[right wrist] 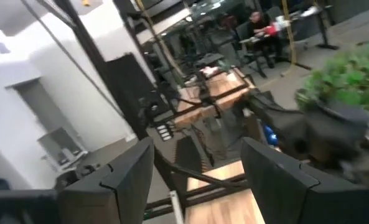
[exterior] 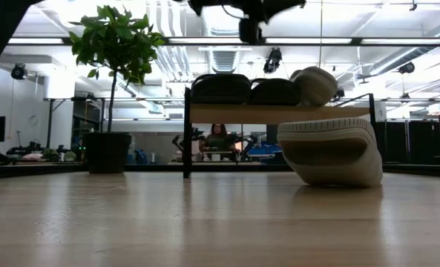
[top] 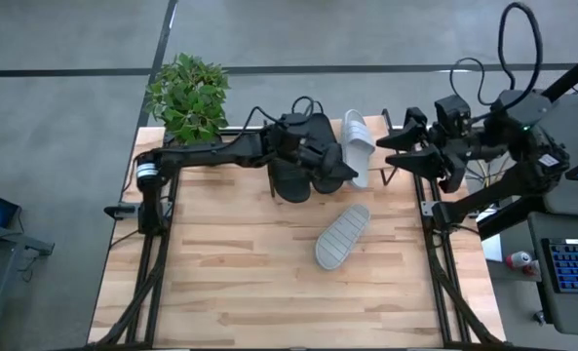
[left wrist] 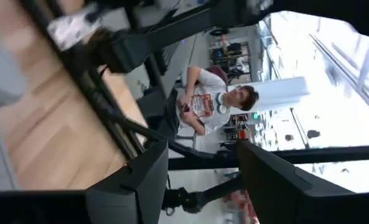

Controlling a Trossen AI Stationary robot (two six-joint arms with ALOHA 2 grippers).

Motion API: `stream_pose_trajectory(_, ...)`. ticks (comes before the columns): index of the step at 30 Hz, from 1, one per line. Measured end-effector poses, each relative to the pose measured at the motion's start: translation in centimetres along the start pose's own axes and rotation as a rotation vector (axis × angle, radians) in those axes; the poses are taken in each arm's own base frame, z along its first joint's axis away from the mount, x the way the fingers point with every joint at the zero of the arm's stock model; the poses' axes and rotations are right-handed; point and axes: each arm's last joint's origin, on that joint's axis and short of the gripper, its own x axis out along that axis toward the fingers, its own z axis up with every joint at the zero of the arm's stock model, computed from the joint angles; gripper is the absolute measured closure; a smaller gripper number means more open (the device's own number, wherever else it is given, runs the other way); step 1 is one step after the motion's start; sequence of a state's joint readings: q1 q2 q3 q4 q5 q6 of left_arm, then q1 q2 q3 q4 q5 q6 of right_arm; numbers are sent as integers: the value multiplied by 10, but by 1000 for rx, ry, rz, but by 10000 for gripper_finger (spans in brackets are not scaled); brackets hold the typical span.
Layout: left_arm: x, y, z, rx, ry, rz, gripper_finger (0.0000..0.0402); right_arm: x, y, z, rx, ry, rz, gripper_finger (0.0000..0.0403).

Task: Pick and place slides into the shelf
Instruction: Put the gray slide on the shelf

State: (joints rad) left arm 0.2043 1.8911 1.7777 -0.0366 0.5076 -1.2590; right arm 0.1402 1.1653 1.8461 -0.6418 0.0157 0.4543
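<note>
- Left claw (top: 347, 174), seen from above, reaches across the far side of the tabletop (top: 230, 283) and hangs over the shelf, right above the black slides (top: 303, 161) parked there. The right claw (top: 391, 143) waits at the right end of the shelf, clear of the shoes.
- Same high view: one white slide (top: 359, 146) already lies on the shelf beside the black pair, while the other white slide (top: 342, 235) lies sole-up on the tabletop nearer the middle, apart from the shelf. By my reading three are placed and this one is left, probably needing to be turned over or gripped by its edge.
- Low view: the shelf (exterior: 279, 113) stands on thin black legs with its light plank carrying two black slides and a white one side by side, heels out. The upturned white slide rests on the tabletop in front of the shelf's right half. A potted plant (exterior: 114, 44) stands off to the left, and the arm hangs in from above.
- Left wrist view: the fingers (left wrist: 140, 180) stand apart with nothing between them; a seated person (left wrist: 203, 106) shows in the room beyond.
- Right wrist view: its fingers (right wrist: 128, 171) are likewise spread and empty, facing along the tabletop toward the plant.
</note>
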Motion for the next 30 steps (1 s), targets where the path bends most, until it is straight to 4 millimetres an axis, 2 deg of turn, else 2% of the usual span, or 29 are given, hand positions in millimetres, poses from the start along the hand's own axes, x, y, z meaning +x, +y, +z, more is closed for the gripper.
stream_pose_trajectory(7, -10, -21, -13, 154, -51, 1, 221, -13, -11, -17, 66, 13, -87, 172)
stream_pose_trajectory(13, -14, -37, -30, 288, -95, -3, 221, -26, -30, -52, 167, 36, -181, 172)
stream_pose_trajectory(19, -11, -25, -42, 328, -116, 58, 221, -35, -46, -84, 288, -43, -149, 172)
stream_pose_trajectory(23, -8, -16, -52, 362, -91, 73, 221, -31, -61, -113, 353, -8, -195, 172)
stream_pose_trajectory(27, -1, 2, -67, 365, -67, 64, 221, -25, -76, -145, 425, 49, -222, 172)
stream_pose_trajectory(30, -8, 9, -77, 352, -121, 61, 221, -26, -82, -158, 468, 17, -195, 172)
